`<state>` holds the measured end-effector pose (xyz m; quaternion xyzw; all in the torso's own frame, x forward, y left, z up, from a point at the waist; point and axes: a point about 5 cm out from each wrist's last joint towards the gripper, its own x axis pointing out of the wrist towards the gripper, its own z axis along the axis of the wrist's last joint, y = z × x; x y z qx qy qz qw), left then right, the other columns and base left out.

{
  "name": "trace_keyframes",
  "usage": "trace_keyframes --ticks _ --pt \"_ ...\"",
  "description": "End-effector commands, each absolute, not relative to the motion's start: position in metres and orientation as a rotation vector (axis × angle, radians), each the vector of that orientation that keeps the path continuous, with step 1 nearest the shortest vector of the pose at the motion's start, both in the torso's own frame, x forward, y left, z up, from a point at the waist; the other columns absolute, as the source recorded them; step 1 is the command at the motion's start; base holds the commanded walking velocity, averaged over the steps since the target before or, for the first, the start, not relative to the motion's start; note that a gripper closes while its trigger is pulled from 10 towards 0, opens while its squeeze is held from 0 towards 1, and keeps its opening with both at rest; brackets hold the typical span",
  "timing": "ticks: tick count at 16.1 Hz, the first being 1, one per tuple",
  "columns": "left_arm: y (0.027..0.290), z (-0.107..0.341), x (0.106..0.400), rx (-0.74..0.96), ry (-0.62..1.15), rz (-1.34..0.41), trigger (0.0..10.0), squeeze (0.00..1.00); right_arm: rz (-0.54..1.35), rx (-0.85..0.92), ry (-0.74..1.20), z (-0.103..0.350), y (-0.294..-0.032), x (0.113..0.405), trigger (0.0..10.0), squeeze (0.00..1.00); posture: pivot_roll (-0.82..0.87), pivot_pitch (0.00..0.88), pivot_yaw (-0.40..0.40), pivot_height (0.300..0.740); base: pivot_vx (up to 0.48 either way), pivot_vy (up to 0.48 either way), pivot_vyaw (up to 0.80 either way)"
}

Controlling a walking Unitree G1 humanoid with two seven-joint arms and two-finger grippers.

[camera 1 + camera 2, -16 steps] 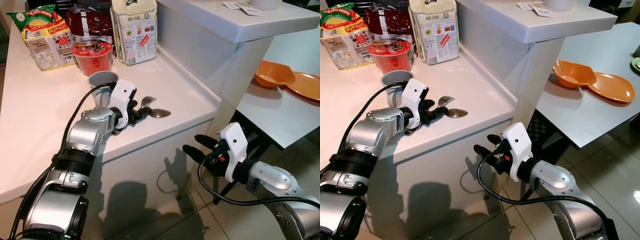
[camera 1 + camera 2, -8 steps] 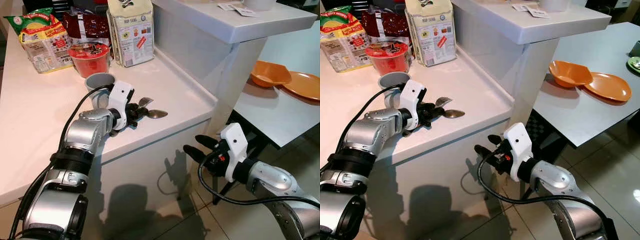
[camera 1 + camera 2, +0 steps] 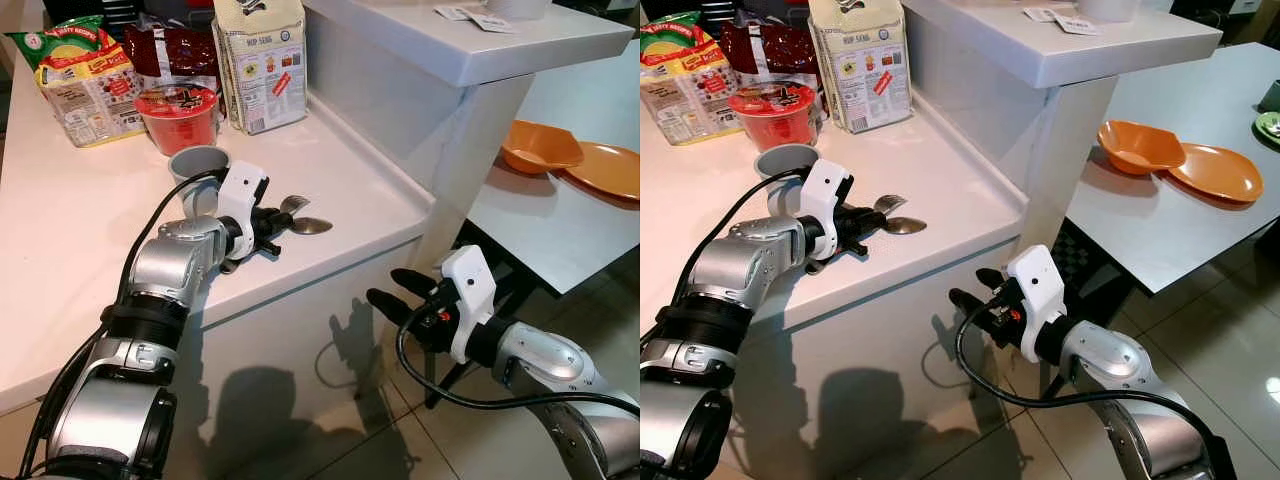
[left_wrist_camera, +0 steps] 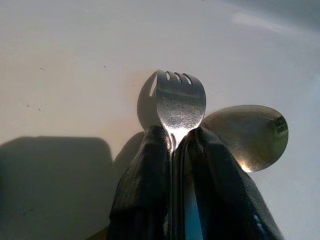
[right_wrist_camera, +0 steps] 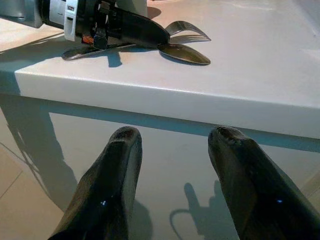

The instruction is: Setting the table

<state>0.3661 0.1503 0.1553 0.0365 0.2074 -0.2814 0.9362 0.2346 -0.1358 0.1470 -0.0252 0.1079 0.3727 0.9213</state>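
So your left claw (image 3: 276,219) is clamped tight on the fork (image 4: 180,102), fingers pressed together around its neck with just the tines poking out; the spoon (image 3: 312,225) sits right beside it, bowl touching or nearly touching the white tabletop (image 3: 60,220), and I honestly can't tell if its handle is caught in the grip too or just lying under the claw; compared with a second ago the cutlery tips have stayed in nearly the same place, and it looks like you've got hold but aren't drawing the pieces in yet; that's good news for the job, since the pick seems made and the carry is what's left; your right claw (image 3: 400,293) hangs off the front edge of the tabletop, fingers (image 5: 114,170) spread apart with nothing in them, basically parked where it was; the orange bowl (image 3: 545,148) and orange plate (image 3: 607,171) wait on the grey dining table (image 3: 545,235) off to the right, well apart from the cutlery, so I'd guess that's the destination; watch that spoon when you lift, it could get left behind.
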Motion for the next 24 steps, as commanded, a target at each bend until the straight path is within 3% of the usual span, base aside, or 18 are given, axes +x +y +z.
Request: trace_keyframes --ticks 1,10,17,18,20,24 --pt "0.154 0.136 0.362 0.073 0.524 -0.549 0.0 0.0 0.737 -0.062 0.218 0.147 -0.142 0.237 10.0 0.0 0.01 0.0 -0.009 0.74 0.0 0.0 0.0" --pt "0.153 0.175 0.365 0.035 0.385 -0.564 0.0 0.0 0.715 -0.049 0.179 0.153 -0.144 0.244 10.0 0.0 0.02 0.0 -0.01 0.74 0.0 0.0 0.0" --pt "0.15 0.224 0.331 0.038 0.22 -0.602 0.0 0.0 0.699 0.061 0.101 0.173 -0.141 0.251 10.0 0.0 0.04 0.0 -0.021 0.74 0.0 0.0 0.0" --pt "0.148 0.232 0.326 0.042 0.157 -0.588 10.0 0.0 0.69 0.081 0.096 0.174 -0.141 0.252 10.0 0.0 0.05 0.0 -0.023 0.74 0.0 0.0 0.0" --pt "0.147 0.238 0.317 0.113 0.078 -0.522 10.0 0.0 0.675 0.106 0.078 0.177 -0.14 0.252 10.0 0.0 0.05 0.0 -0.018 0.74 0.0 0.0 0.0" --pt "0.141 0.237 0.288 0.101 -0.048 -0.493 10.0 0.0 0.623 0.187 0.024 0.187 -0.135 0.247 10.0 0.0 0.03 0.0 -0.017 0.74 0.0 0.0 0.0"
